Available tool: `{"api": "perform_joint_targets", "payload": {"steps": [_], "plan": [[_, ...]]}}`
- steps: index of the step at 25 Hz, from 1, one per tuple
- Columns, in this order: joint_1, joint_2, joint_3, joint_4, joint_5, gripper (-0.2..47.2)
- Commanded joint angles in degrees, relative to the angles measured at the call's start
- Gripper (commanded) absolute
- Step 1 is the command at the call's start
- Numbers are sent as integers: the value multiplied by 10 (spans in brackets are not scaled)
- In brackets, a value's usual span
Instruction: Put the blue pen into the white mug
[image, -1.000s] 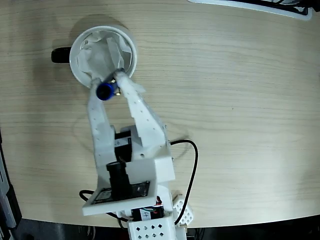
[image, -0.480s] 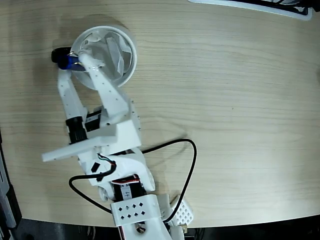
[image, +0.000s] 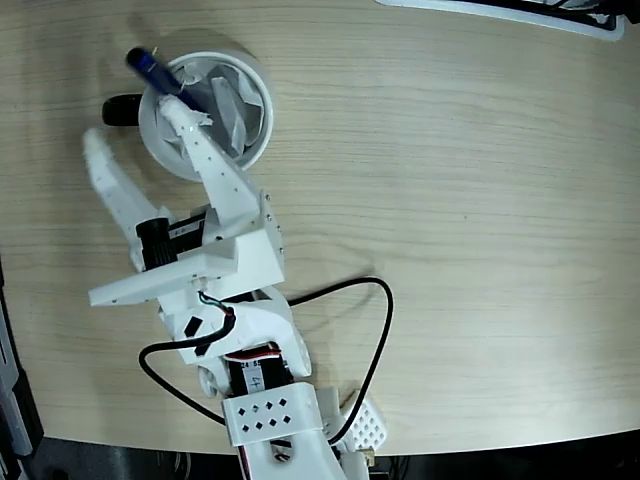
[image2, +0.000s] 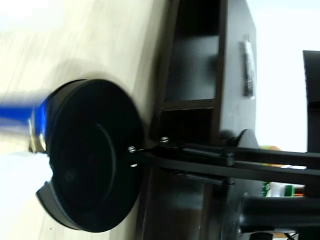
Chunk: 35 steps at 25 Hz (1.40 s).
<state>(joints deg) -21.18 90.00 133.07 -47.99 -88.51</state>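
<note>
The white mug (image: 262, 100) stands at the top left of the fixed view, with crumpled white paper inside and its black handle (image: 120, 110) pointing left. The blue pen (image: 152, 69) lies tilted over the mug's upper-left rim; one end pokes out past the rim and the other points into the mug. My gripper (image: 131, 124) is open. One of its fingers (image: 195, 140) reaches over the mug just below the pen. The other finger (image: 108, 180) is spread out to the left of the mug. In the blurred wrist view the pen (image2: 17, 112) is a blue streak at the left.
A black cable (image: 385, 320) loops right of the arm's base. A white-edged object (image: 520, 12) lies along the top right edge. The table's front edge runs along the bottom. In the wrist view a black round disc (image2: 90, 155) and dark shelving (image2: 200, 75) fill the frame.
The gripper swung left across the mug with the pen, then opened. The pen has left the fingers and now rests tilted on the mug's upper-left rim.
</note>
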Motion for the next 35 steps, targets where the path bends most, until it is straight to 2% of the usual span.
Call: {"api": "perform_joint_targets", "payload": {"steps": [1, 2, 3, 4, 9, 13, 17, 20, 22, 26, 30, 35], "plan": [[-1, 11, -14, -10, -4, 288], [-1, 16, -10, -10, -4, 214], [0, 23, -2, -10, -4, 95], [3, 33, 8, -10, 3, 1], [25, 126, 67, -10, 170, -1], [56, 250, 147, -10, 374, -1], [123, 382, 263, -10, 582, -1], [178, 506, 381, 19, 675, -1], [219, 592, 432, 115, 716, -1], [287, 726, 430, 394, 801, -1], [312, 843, 430, 615, 864, -1], [314, 949, 426, 874, 925, -1]]}}
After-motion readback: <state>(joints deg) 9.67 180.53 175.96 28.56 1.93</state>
